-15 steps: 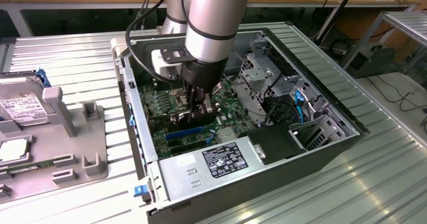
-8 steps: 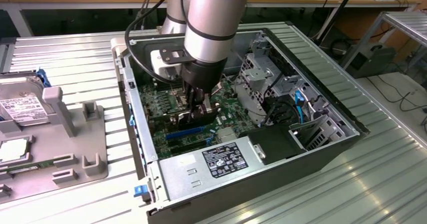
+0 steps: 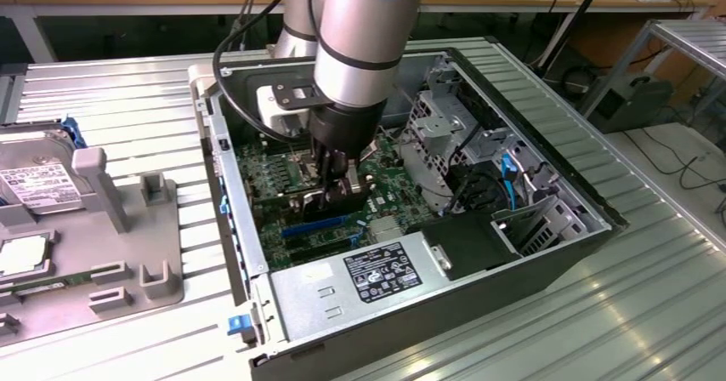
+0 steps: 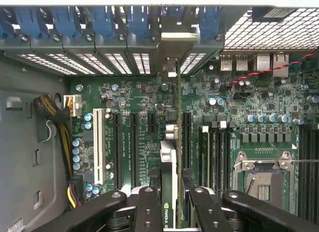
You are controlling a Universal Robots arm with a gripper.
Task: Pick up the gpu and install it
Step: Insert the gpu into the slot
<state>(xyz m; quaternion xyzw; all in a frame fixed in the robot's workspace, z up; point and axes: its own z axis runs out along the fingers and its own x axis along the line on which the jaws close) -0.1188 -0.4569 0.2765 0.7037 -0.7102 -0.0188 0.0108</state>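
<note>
GPU (image 4: 169, 164) is sitting edge-on between the fingers of the claw (image 4: 169, 204), so we've got it pinched at a partway width, closed on the card rather than hanging open. From the wrist view we're looking straight down the card's thin edge: its long axis runs from the claw toward the rear wall of the computer case (image 4: 30, 157), with the silvery bracket (image 4: 175, 45) leading at the far end, right up by the row of blue slot latches (image 4: 102, 17). The relation that matters here is card edge versus the expansion slots (image 4: 133, 147) on the motherboard (image 4: 234, 100): the card runs parallel to them and looks lined up just beside the black slots in the middle of the board, but we can't tell from this angle whether the bottom edge is already touching a slot or hovering above it. The exterior view gives us what the wrist view can't: the arm (image 3: 360, 41) reaches down into the open case with the claw low, near the board, close to a blue slot (image 3: 318, 225) and well apart from the power supply (image 3: 375, 275). It also shows a silver hard drive (image 3: 34, 181) lying on the grey tray (image 3: 148, 262) over on the tabletop (image 3: 635, 313). What the exterior view hides is the card itself, mostly buried behind the claw, so alignment is really a wrist-view call.
</note>
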